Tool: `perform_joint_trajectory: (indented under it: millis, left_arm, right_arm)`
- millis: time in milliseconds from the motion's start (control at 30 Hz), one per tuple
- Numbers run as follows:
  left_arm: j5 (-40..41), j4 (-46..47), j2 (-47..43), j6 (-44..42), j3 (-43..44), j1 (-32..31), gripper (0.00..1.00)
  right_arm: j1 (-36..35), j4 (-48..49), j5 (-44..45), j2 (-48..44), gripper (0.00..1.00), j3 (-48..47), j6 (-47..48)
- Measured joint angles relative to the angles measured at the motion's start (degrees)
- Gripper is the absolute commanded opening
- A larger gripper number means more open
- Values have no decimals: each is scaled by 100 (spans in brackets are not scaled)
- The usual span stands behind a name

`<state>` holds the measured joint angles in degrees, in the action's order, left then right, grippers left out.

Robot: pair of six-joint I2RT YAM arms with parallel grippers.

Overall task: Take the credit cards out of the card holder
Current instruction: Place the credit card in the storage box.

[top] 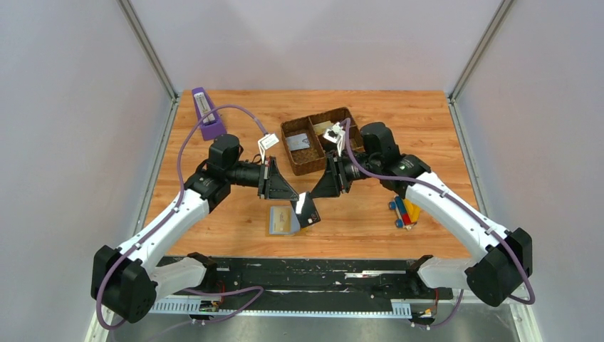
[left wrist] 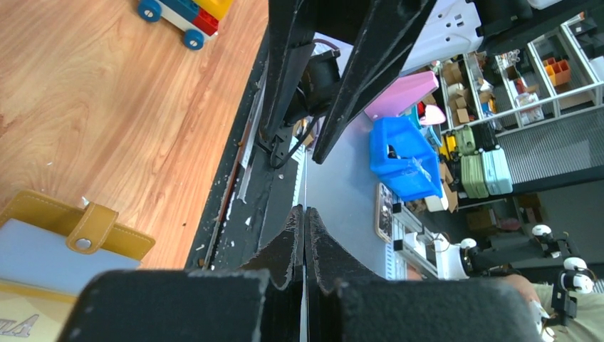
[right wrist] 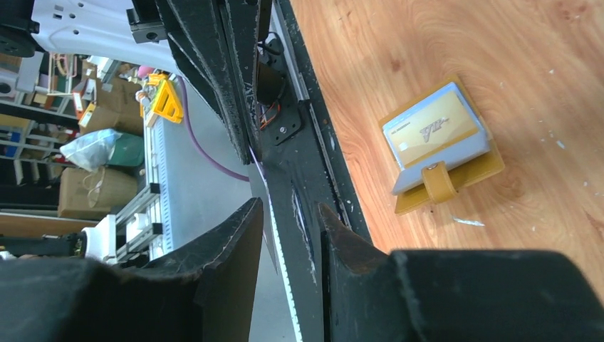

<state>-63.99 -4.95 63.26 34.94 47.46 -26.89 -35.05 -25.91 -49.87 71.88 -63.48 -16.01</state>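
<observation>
Mustard-yellow folding card holder [top: 283,219] lies open by the middle of the wooden counter's [top: 427,121] near edge.
Brown woven tray [top: 317,139] behind, block toy car [top: 404,211] to its right; above it the left pincer [top: 295,196] clenches a dark glossy card [top: 308,209], the right pincer [top: 317,191] parted around that card's edge.

The card holder [right wrist: 474,173] lay opened flat on the wooden table, at about seven o'clock from the table's middle in the top view. Its mustard-yellow cover faced down, its light blue-grey pockets faced up, and its small yellow snap tab stuck out over one edge. A gold-beige credit card [right wrist: 436,128] sat in the uppermost pocket. A second, black credit card [top: 308,209] was up off the table, just beside the holder at its one o'clock, tilted and pinched edge-on in the left gripper [left wrist: 305,217].
</observation>
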Motion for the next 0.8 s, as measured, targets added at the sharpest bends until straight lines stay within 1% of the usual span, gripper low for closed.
perform_joint_trajectory:
  millis: [367, 400, 433, 533, 600, 667, 733, 767, 800]
  left_arm:
    - [-33, -4, 13, -48, 0, 4, 0]
    - [-37, -4, 17, -48, 0, 4, 0]
    - [-39, -7, 20, -48, 0, 4, 0]
    - [-46, -11, 26, -57, 0, 4, 0]
    - [-44, -24, 39, -66, 0, 4, 1]
    - [-42, -44, 57, -79, 0, 15, 3]
    - [-37, -59, 72, -90, 0, 31, 8]
    - [-28, -66, 74, -103, 0, 31, 18]
    - [-15, -72, 76, -120, 0, 31, 22]
  right_arm:
    - [-2, 184, -417, 315, 24, -74, -142]
    - [0, 208, -437, 315, 22, -76, -151]
    - [-2, 232, -457, 315, 18, -74, -173]
    - [-2, 380, -531, 315, 1, -74, -256]
    - [-2, 461, -542, 315, 0, -70, -326]
    - [-2, 551, -549, 313, 0, -48, -411]
    - [-2, 647, -535, 313, 0, 0, -503]
    - [-2, 686, -533, 313, 0, 28, -553]
    - [-2, 723, -529, 313, 0, 55, -590]
